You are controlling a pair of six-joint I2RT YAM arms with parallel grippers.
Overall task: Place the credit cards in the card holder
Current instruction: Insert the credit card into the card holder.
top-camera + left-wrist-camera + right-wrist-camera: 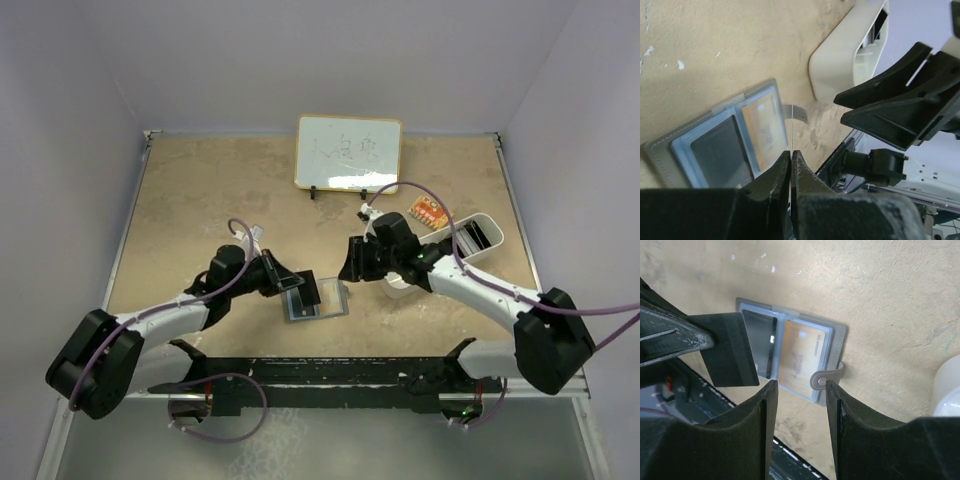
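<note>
Open wallet lies flat on the table, near the front edge and between the two arms. Orange card already sits in its right pocket. The left pocket shows a dark panel with a bluish rim; can't tell whether that is a card.

Left gripper is pinched tight on a dark card with a stripe. It holds the card broad side up just above the wallet's left half, and the card partly hides that pocket from the right wrist view.

Right gripper has its jaws about half spread and holds nothing. It hovers over the wallet's right edge, facing the left gripper at close range. The snap tab sticks out from that edge, just beyond the fingertips.

White tray lies to the right of the wallet, apart from it. The tray's rounded near end sits near the right arm, only partly seen. Whiteboard stands at the back, and an orange packet lies beside the tray's far end.
</note>
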